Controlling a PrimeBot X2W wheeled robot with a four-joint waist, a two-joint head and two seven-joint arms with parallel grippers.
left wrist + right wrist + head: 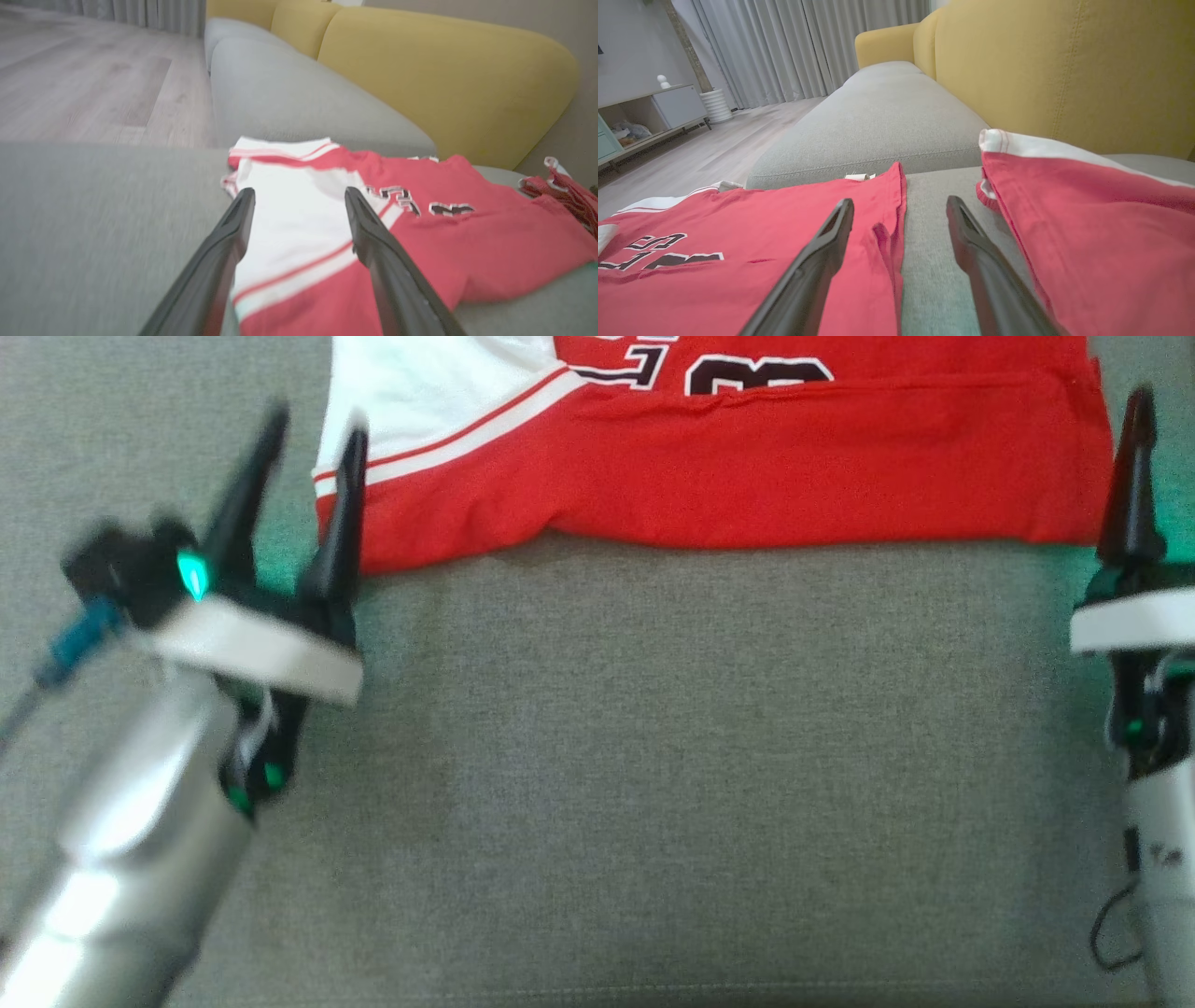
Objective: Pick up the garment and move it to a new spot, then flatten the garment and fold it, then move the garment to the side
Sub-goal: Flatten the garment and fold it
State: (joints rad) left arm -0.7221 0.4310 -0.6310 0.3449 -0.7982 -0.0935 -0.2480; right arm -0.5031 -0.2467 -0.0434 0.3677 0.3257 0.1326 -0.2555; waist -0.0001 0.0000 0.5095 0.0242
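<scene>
Beside the garment, left arm slanted, right arm upright, jaws spread

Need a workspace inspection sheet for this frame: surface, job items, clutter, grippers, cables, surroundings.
Surface: grey fabric sofa cushion.
Job's things: red-and-white garment lying flat on the cushion, dark lettering facing up.
Clutter: second red cloth beside the garment, apart from it.
Grippers: left gripper open at the garment's left corner; right gripper open at its right edge; neither holds anything.
Cables: blue-sleeved cable at the left wrist; black cable by the right forearm.
Surroundings: yellow backrest, wooden floor, curtains, cabinet.
</scene>
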